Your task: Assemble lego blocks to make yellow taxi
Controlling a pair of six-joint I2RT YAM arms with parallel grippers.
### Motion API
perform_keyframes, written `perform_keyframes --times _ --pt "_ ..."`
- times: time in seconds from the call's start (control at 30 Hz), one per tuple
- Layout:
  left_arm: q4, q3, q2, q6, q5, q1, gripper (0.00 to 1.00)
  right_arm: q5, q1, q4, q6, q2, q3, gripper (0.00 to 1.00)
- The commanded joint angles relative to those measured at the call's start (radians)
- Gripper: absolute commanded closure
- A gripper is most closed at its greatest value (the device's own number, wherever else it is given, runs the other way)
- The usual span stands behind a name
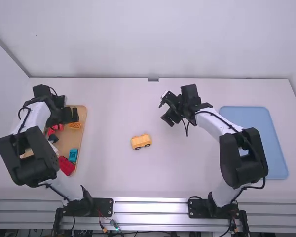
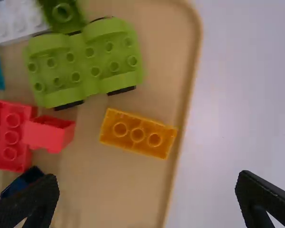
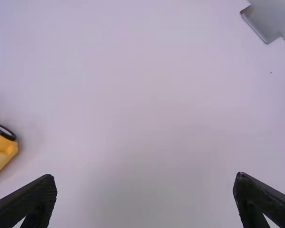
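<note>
A small yellow toy car (image 1: 141,141), its dark wheels showing along one side, stands on the white table (image 1: 116,173) between the two arms, well apart from both grippers. At left, the left gripper (image 1: 73,115) hovers over a wooden tray (image 1: 68,140), its fingers spread wide with nothing between them. Below it in the tray, a yellow-orange brick (image 2: 137,135) with three round hollows showing lies near the rim. Beside the brick is a lime-green studded piece (image 2: 85,64), apparently a wheeled base, with dark wheels at its edges. Red bricks (image 2: 47,133) touch one another nearby, next to a dark blue piece (image 2: 23,181). A teal block (image 1: 73,155) and a larger red block (image 1: 66,165) lie elsewhere in the tray. The right gripper (image 1: 165,111) hangs over the table beyond the car, fingers parted and holding nothing. A blue tray (image 1: 251,128) rests at right.
</note>
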Motion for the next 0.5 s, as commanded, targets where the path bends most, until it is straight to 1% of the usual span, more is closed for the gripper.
perform_keyframes --times 0.0,0.13,0.23,0.3,0.37,0.47 --pt "-0.003 -0.009 0.008 -0.046 -0.055 0.006 0.01 0.002 -0.006 0.023 0.044 0.001 -0.009 0.01" --pt "0.017 -0.009 0.036 -0.041 -0.053 0.004 0.01 0.001 -0.004 0.071 0.092 0.001 -0.009 0.01" --pt "0.003 0.008 0.063 -0.087 -0.055 0.004 0.01 0.001 -0.004 0.082 0.113 0.001 -0.004 0.01" --pt "-0.088 0.081 0.115 -0.162 -0.051 0.005 0.01 -0.006 -0.005 0.073 0.133 0.001 0.011 0.01" --pt "-0.142 0.128 0.143 -0.161 -0.046 0.005 0.01 -0.005 -0.005 0.07 0.148 0.001 0.019 0.01" --pt "-0.209 0.211 0.196 -0.232 -0.047 -0.005 0.01 -0.005 -0.005 0.065 0.15 0.001 0.027 0.01"
